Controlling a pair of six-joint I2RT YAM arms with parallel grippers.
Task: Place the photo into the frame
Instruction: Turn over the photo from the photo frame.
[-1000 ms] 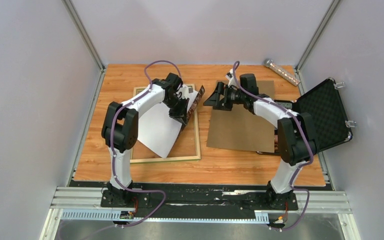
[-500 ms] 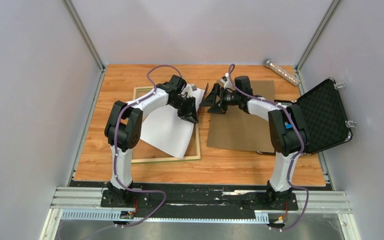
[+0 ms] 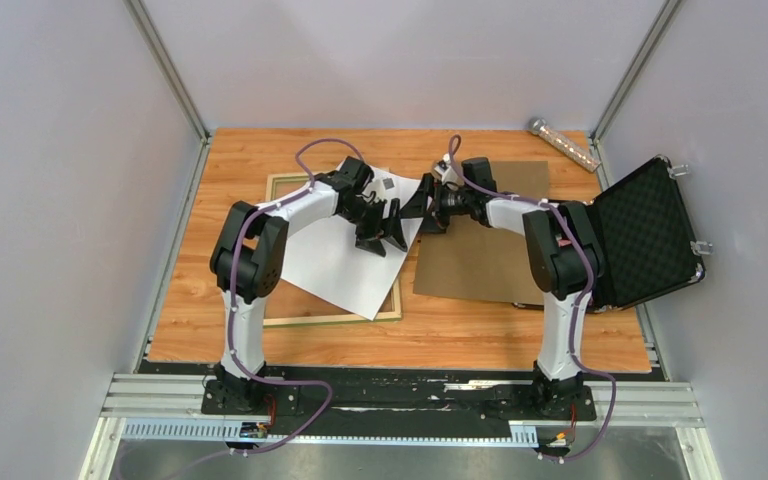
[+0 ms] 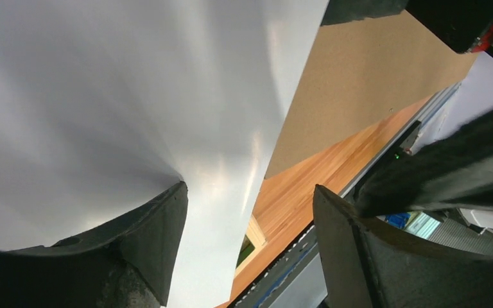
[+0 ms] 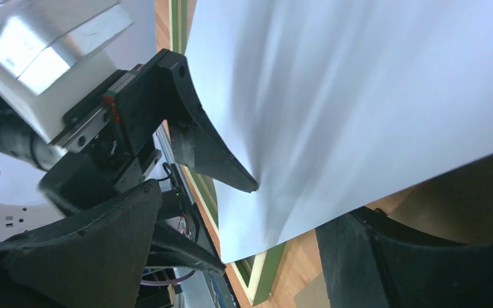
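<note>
The photo (image 3: pixel 345 255) lies white side up, skewed across the frame (image 3: pixel 320 320), and its right corner overhangs the frame's right rail. My left gripper (image 3: pixel 385 238) stands open over the photo's right part. In the left wrist view one fingertip (image 4: pixel 160 231) rests on the white sheet (image 4: pixel 103 96). My right gripper (image 3: pixel 425 205) is open at the photo's right edge, facing the left one. In the right wrist view the sheet's edge (image 5: pixel 359 96) runs between the wide jaws, with the green frame corner (image 5: pixel 269 273) below it. The printed side is hidden.
A plain brown backing board (image 3: pixel 480 260) lies right of the frame, under the right gripper. An open black case (image 3: pixel 645 235) stands at the right edge. A clear tube (image 3: pixel 563 143) lies at the back right corner. Walls enclose three sides.
My left gripper has opened and let go of the photo's raised corner; the sheet now lies flatter and further right. The right gripper has moved left up to the photo's edge.
</note>
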